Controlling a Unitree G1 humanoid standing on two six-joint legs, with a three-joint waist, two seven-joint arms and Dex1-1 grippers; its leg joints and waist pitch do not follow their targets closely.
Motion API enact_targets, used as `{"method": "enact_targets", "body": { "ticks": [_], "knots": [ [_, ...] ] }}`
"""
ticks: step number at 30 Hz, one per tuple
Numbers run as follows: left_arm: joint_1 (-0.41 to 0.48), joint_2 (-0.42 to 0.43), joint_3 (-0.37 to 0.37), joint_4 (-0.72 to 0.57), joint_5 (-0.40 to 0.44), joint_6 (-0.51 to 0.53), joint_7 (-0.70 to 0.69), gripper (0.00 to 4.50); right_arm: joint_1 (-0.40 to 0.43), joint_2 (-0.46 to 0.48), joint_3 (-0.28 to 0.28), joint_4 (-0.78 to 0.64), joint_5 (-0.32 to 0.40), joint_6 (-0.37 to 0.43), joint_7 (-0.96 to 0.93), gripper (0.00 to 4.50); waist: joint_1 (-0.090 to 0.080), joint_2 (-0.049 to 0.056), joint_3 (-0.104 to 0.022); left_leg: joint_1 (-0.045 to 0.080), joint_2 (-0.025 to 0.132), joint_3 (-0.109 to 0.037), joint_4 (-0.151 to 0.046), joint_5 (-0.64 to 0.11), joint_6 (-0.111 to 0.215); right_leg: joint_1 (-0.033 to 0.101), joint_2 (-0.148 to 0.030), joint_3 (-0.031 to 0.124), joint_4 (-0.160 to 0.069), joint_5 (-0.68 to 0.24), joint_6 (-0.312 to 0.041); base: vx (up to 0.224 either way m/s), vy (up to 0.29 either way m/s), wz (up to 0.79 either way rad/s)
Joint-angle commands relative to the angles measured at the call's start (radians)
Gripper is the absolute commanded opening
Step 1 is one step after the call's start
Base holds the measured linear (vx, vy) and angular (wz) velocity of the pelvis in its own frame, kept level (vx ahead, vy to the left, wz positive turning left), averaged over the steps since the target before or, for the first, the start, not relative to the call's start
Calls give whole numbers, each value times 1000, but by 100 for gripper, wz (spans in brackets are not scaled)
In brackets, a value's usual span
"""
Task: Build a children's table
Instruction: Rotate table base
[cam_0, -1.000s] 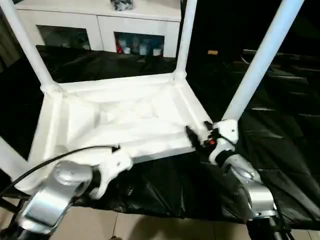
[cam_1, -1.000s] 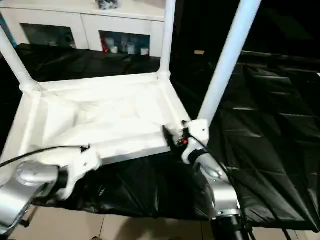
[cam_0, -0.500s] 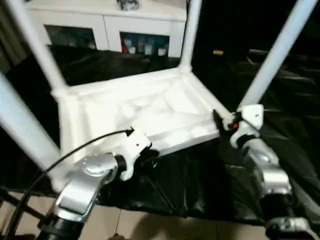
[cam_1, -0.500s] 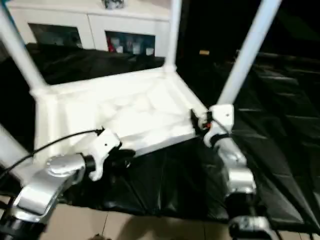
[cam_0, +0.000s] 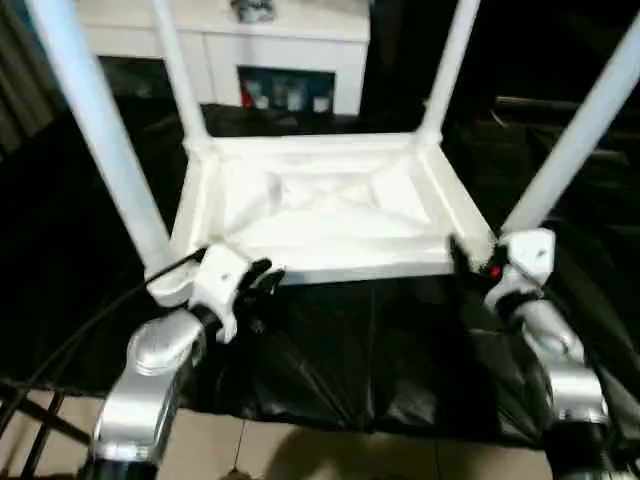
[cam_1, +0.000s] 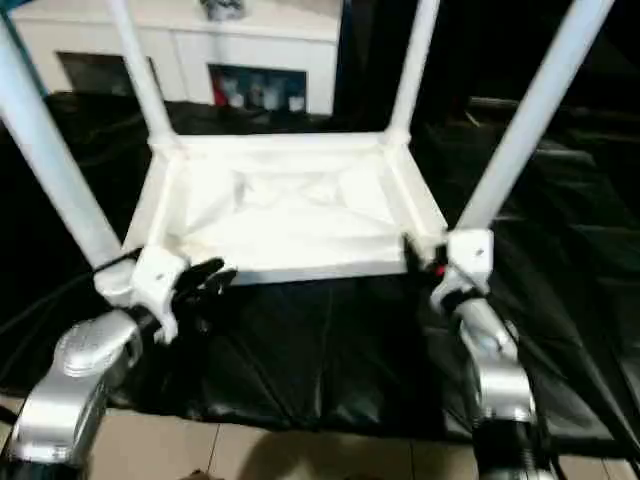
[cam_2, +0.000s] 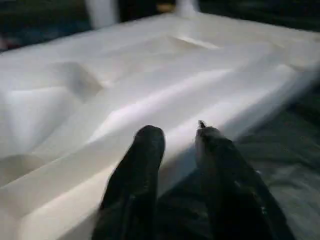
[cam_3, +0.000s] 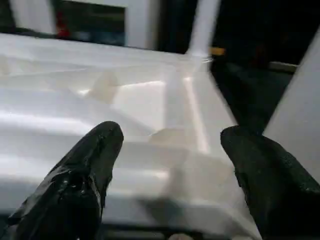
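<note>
My left jaws (cam_2: 175, 150) sit only slightly parted, their two black fingers (cam_2: 142, 165) just short of the near rim of the children's table (cam_0: 330, 215), with nothing between them. From the head view I see that left gripper (cam_0: 262, 278) near the table's near-left corner, beside the socket where a white leg (cam_0: 100, 140) rises. My right jaws (cam_3: 170, 165) are spread wide, one finger (cam_3: 90, 165) to each side of the near-right corner of the table, which lies in the gap; I cannot tell whether either pad actually touches the plastic. In the head view the right gripper (cam_0: 468, 262) is right at that corner, just beside the foot of the near-right leg (cam_0: 580, 130).

The table lies upside down on a black sheet (cam_0: 330, 350) that covers the tabletop, ribbed underside facing up. All four legs stand in the corner sockets, pointing upward: the two near ones tall at left and right, the far-left leg (cam_0: 178, 70) and far-right leg (cam_0: 445, 70) behind. Beyond the sheet I see a white cabinet (cam_0: 250, 45) with glass doors. Tiled floor (cam_0: 300, 450) shows along the near edge.
</note>
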Motion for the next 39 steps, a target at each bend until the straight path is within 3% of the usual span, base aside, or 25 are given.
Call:
{"method": "enact_targets", "body": {
  "ticks": [1, 4, 6, 7, 14, 17, 20, 21, 24, 27, 30, 31, 33, 34, 35, 38, 39],
  "knots": [
    [21, -9, 54, -1, -7, -69, 78, 166, 18, -2, 23, -62, 9, 15, 35, 394, -2, 3, -57, -1, 9, 1, -71, -317, 25, 46, -24, 27, -78, -257, -141, 0, 0, 0],
    [47, -32, 118, 38, 31, -176, 204, 182, 54, -16, 60, -100, -4, 3, 63, 411, -11, 11, -54, 3, 9, -2, -72, -351, 26, 39, -21, 25, -87, -324, -123, 0, 0, 0],
    [53, -55, 164, 55, 45, -222, 278, 206, 88, -18, 79, -137, -17, 10, 63, 439, -15, 10, -52, 4, 9, -3, -73, -376, 22, 37, -22, 23, -92, -374, -99, 0, 0, 0],
    [47, -72, 187, 57, 51, -252, 321, 206, 127, -19, 99, -193, 18, 44, 102, 439, -16, 8, -52, 2, 8, -4, -74, -379, 23, 38, -20, 24, -94, -384, -90, 0, 0, 0],
    [77, -117, 168, 39, 15, -329, 287, 258, 217, -30, 106, -299, 21, 122, 105, 450, -12, 13, -52, -2, 13, -7, -79, -375, 23, 37, -24, 28, -92, -334, -98, 0, 0, 0],
    [137, -127, 141, 51, 7, -366, 290, 283, 260, -57, 131, -349, 19, 152, 135, 450, -13, 20, -52, -1, 12, -8, -78, -395, 19, 34, -26, 28, -94, -358, -93, 0, 0, 0],
    [182, -140, 159, 36, 21, -384, 330, 303, 287, -68, 150, -397, 29, 175, 161, 450, -17, 16, -49, -7, 11, -8, -79, -408, 25, 36, -26, 25, -100, -409, -66, 0, 0, 0],
    [192, -146, 167, 29, 24, -388, 342, 325, 291, -71, 152, -407, 32, 180, 167, 450, -20, 19, -47, -4, 10, -8, -77, -420, 25, 32, -25, 25, -107, -438, -56, 0, 0, 0],
    [229, -169, 198, -1, 45, -403, 398, 332, 297, -73, 153, -418, 33, 194, 171, 450, -21, 21, -46, -2, 12, -11, -77, -436, 21, 29, -25, 23, -110, -480, -44, 0, 0, 0],
    [259, -199, 223, -22, 48, -462, 438, 362, 296, -68, 148, -425, 24, 196, 165, 450, -22, 16, -44, -1, 11, -13, -77, -450, 20, 24, -23, 21, -114, -511, -30, 0, 0, 0],
    [247, -193, 226, -12, 48, -479, 442, 370, 293, -60, 140, -425, 35, 205, 160, 450, -20, 18, -45, 3, 9, -13, -77, -455, 20, 20, -21, 22, -117, -512, -22, 0, 0, 0],
    [228, -182, 225, 7, 42, -482, 436, 378, 289, -58, 136, -423, 42, 208, 160, 450, -20, 13, -42, 0, 10, -13, -79, -456, 20, 21, -21, 22, -117, -510, -20, 0, 0, 0],
    [165, -142, 223, 72, 19, -496, 411, 407, 282, -55, 133, -423, 51, 224, 160, 450, -18, 20, -46, 5, 9, -16, -80, -451, 17, 20, -20, 23, -112, -474, -22, 0, 0, 0],
    [130, -120, 226, 109, 6, -496, 392, 407, 280, -55, 135, -423, 54, 233, 163, 450, -18, 20, -44, 1, 8, -16, -82, -448, 15, 23, -20, 23, -111, -469, -23, 0, 0, 0],
    [76, -92, 235, 167, -31, -490, 343, 412, 278, -51, 136, -420, 68, 240, 171, 450, -14, 29, -46, 7, 5, -16, -81, -453, 10, 20, -21, 23, -111, -466, -24, 0, 0, 0],
    [-23, -27, 253, 288, -48, -451, 286, 437, 281, -48, 137, -418, 110, 243, 212, 450, -17, 27, -50, -1, 7, -19, -84, -416, 6, 31, -23, 25, -97, -361, -56, 0, 0, 0],
    [-60, -3, 262, 334, -47, -437, 280, 446, 281, -56, 142, -414, 107, 241, 224, 450, -16, 32, -52, 2, 9, -18, -83, -412, 4, 31, -23, 25, -94, -340, -67, 0, 0, 0]
  ]
}}
